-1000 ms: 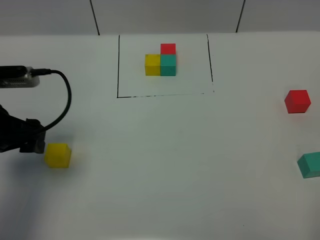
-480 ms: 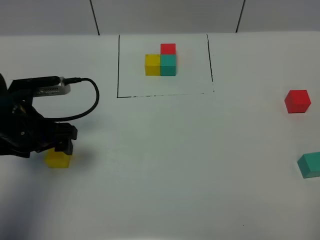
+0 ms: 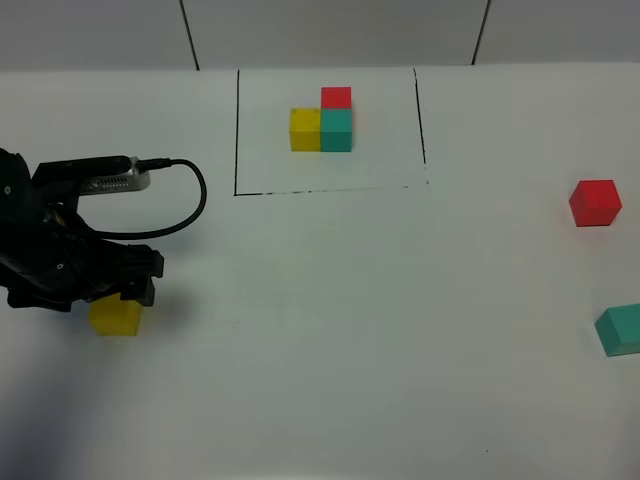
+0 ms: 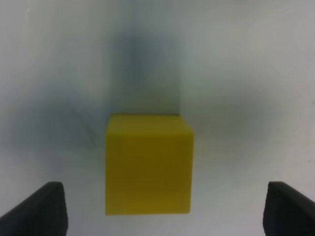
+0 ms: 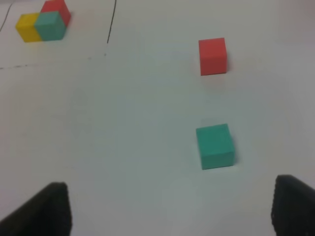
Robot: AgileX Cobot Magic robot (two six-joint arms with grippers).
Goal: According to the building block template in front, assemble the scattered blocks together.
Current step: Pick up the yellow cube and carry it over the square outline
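**Left tool over the yellow block, jaws spread, nothing gripped yet**

The yellow block (image 3: 115, 317) sits near left on the tabletop (image 3: 330, 330), lined up between the spread fingers of your left tool (image 4: 160, 216). The red block (image 3: 595, 202) and teal block (image 3: 622, 330) lie at the right edge, well apart from the template (image 3: 322, 125) at far centre. Your right tool (image 5: 167, 211) hangs open and empty. If you close off-centre, one finger may shove or twist the cube instead of clamping it.

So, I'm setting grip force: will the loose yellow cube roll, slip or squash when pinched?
The yellow cube sits flat on the table with square edges, so it should not roll. Its matte faces probably grip well. It looks solid and stiff, so squashing seems unlikely.
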